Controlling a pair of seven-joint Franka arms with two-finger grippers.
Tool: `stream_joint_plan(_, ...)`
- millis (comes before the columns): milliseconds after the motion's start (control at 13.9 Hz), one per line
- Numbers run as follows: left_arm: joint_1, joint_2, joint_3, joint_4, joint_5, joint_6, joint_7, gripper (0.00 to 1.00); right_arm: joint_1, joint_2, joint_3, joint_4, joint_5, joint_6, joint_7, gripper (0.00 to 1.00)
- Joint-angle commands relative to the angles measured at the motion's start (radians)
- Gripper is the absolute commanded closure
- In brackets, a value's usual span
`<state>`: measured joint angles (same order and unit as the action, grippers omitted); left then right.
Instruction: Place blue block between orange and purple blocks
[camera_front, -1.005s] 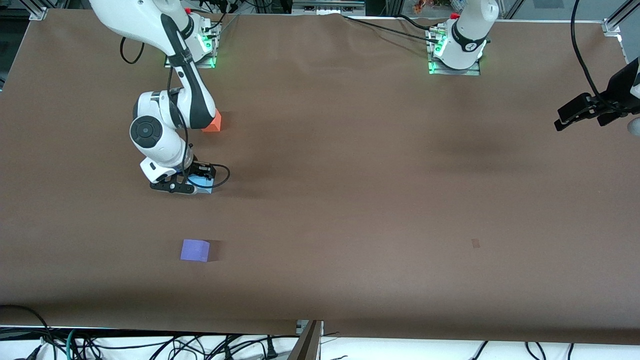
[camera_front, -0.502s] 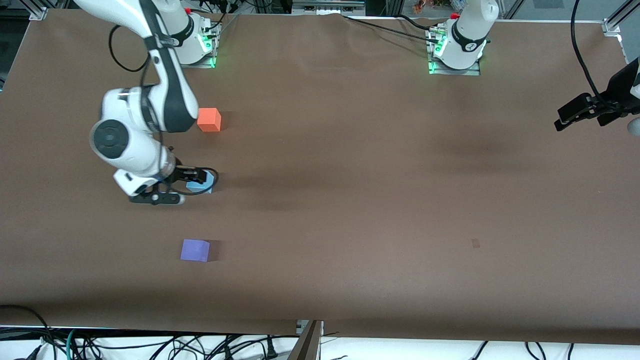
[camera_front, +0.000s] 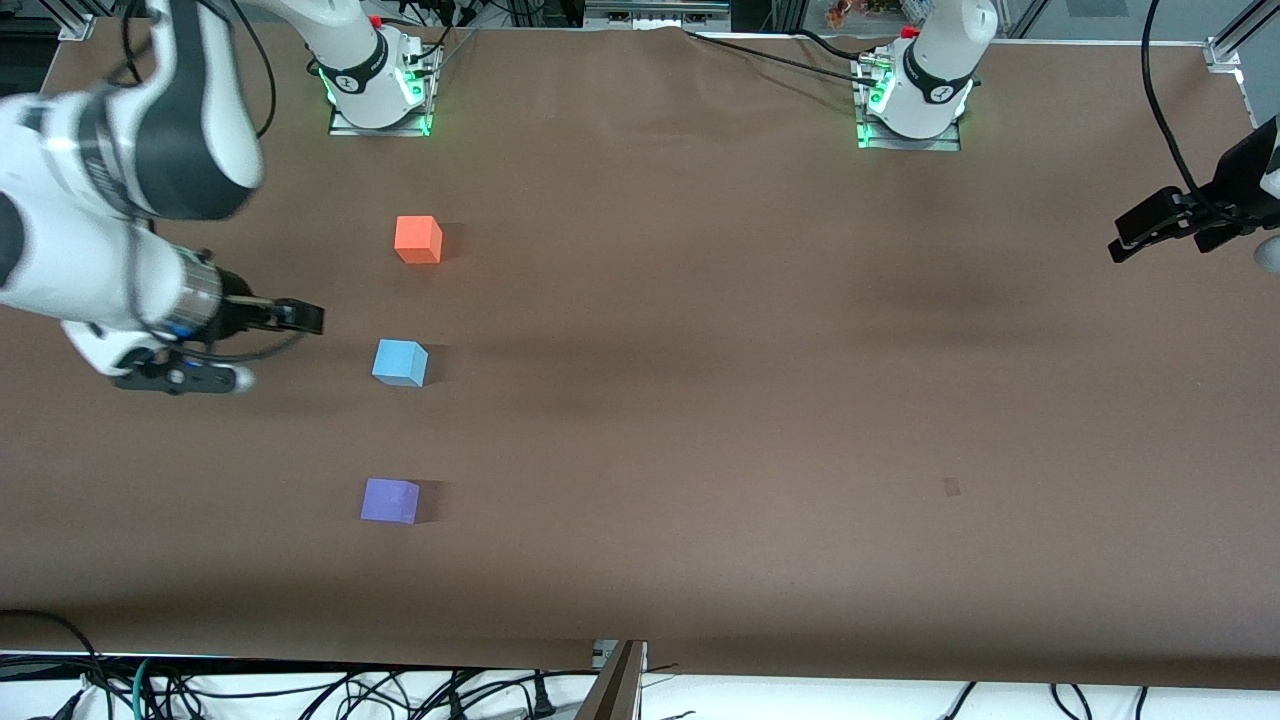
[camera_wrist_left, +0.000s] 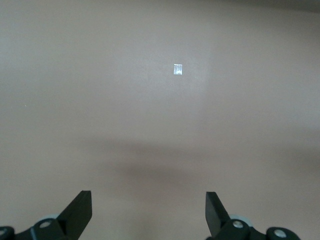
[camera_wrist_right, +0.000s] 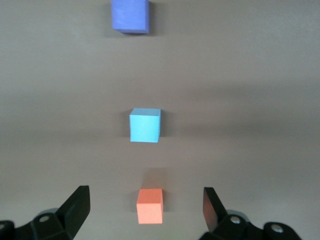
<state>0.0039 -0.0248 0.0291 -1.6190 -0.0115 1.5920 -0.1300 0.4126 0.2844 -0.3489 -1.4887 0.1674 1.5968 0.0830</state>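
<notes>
Brown table (camera_front: 760, 400): blue block (camera_front: 400, 362) flat between orange block (camera_front: 418, 240), purple block (camera_front: 390, 500); right tool (camera_front: 290, 318) released, left tool (camera_wrist_left: 149, 212) released.

Blue block (camera_front: 400, 362) sitting between orange block (camera_front: 418, 240) at 12 o'clock and purple block (camera_front: 390, 500) at 6 o'clock.
</notes>
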Motion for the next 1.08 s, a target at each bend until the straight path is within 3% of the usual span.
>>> stream_joint_plan(0, 0.004, 0.011, -0.003, 0.027, -0.005, -0.018, -0.003, 0.00, -0.161, -0.102, 0.190, -0.010, -0.085, -0.044, -0.011, 0.00)
stream_joint_plan(72, 0.004, 0.013, -0.003, 0.027, -0.005, -0.018, -0.003, 0.00, -0.184, -0.132, 0.238, -0.016, -0.159, -0.055, -0.017, 0.00)
stream_joint_plan(215, 0.002, 0.011, -0.003, 0.027, -0.005, -0.018, -0.003, 0.00, -0.247, -0.200, 0.306, -0.010, -0.212, -0.089, -0.009, 0.00)
stream_joint_plan(502, 0.001, 0.011, -0.003, 0.027, -0.005, -0.018, -0.003, 0.00, -0.297, -0.252, 0.314, -0.021, -0.213, -0.104, -0.022, 0.00)
stream_joint_plan(1005, 0.005, 0.032, -0.002, 0.034, -0.004, -0.017, 0.009, 0.00, -0.321, -0.249, 0.349, -0.013, -0.223, -0.176, -0.017, 0.00)
